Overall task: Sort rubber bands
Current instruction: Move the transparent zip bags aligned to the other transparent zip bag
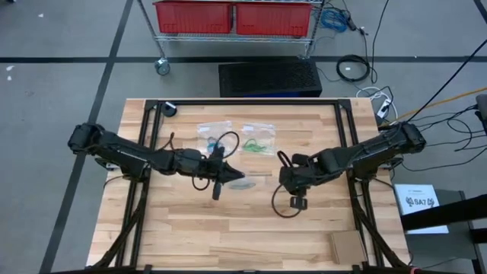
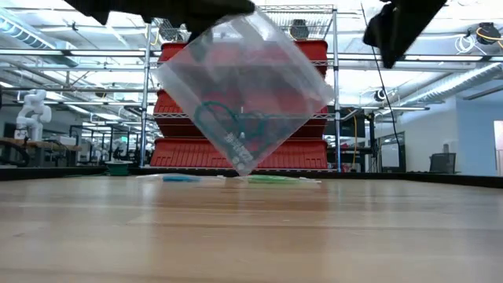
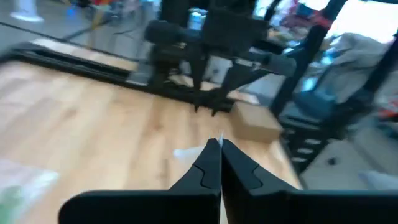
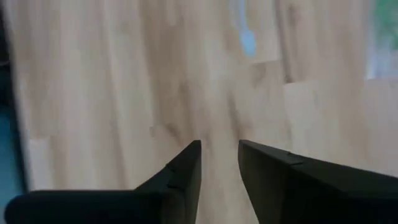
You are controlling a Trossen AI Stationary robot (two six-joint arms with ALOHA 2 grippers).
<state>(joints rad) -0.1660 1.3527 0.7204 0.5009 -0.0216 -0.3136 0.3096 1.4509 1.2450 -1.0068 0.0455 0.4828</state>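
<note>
My left gripper (image 1: 227, 176) is shut near the table's middle on a clear plastic bag (image 2: 244, 86). The bag hangs below it with one corner down, and a few dark rubber bands (image 2: 224, 122) lie inside. To the right of the bag, my right gripper (image 1: 294, 190) hangs above the wood, tipped downward. Its fingers (image 4: 219, 168) stand open with nothing between them. Two more clear bags lie flat on the far half of the table. One holds blue bands (image 1: 213, 131), the other green bands (image 1: 259, 140). My left gripper pinches an upper edge of the bag (image 3: 219, 138) between its two fingertips; only a thin clear sliver shows past them. The fingers come nearly level from the table's left. The bag hangs diamond-wise below, its lowest corner (image 2: 244, 170) clear of the table.
A cardboard piece (image 1: 346, 245) lies at the near right corner and a small black round thing (image 1: 169, 109) at the far left corner. Black cables (image 1: 283, 205) loop from the arms. The near half of the table (image 1: 228, 236) is bare wood.
</note>
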